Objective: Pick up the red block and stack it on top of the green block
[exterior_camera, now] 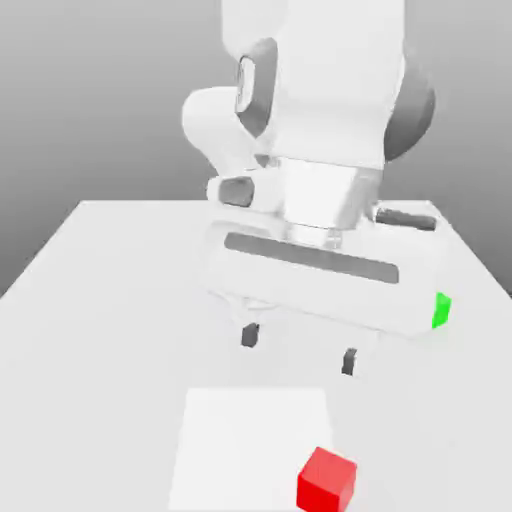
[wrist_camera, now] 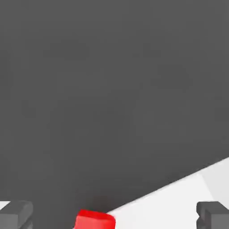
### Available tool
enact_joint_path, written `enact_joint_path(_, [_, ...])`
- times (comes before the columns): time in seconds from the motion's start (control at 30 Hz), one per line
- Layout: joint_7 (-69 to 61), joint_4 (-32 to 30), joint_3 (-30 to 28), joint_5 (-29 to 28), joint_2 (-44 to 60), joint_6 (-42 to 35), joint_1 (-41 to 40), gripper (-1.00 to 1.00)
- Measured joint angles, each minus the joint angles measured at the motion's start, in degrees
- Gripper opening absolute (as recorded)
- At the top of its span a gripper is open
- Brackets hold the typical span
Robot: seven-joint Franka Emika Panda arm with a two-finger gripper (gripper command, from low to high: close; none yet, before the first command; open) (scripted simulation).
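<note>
Spread wide and empty, the pincer hangs from the white robot arm above the white desk, its two short dark grey fingers pointing down and standing well apart from each other. Nothing sits between them, and both fingertips are clear of the desk surface.

The small bright red matte cube rests on the desk close to the lower edge of the exterior view, a little toward the exterior view's right. It lies on the corner of a slightly lighter square patch marked on the desk, nearer the camera than the pincer and apart from it, untouched. In the hand view the red cube shows between the two finger pads, where the desk's edge meets the dark grey backdrop.

The small bright green matte cube sits on the desk toward the exterior view's right, largely hidden behind the broad white body of the hand, so that just one edge of it peeks out. It lies well apart from the red cube, farther from the camera.
</note>
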Motion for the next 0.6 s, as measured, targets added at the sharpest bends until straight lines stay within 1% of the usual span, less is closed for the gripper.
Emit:
enact_joint_path(0.2, [5.55, -1.33, 0.6, 2.91, 11.05, 5.01, 1.35, 0.0])
enact_joint_path(0.33, [8.86, -0.2, -2.61, -0.45, 19.26, 11.27, 4.02, 0.0])
enact_joint_path(0.37, [9.42, 0.04, -3.38, -1.18, 20.72, 12.44, 4.65, -1.0])
enact_joint_path(0.6, [9.43, 0.04, -3.49, -1.13, 20.75, 12.57, 4.77, -1.0])
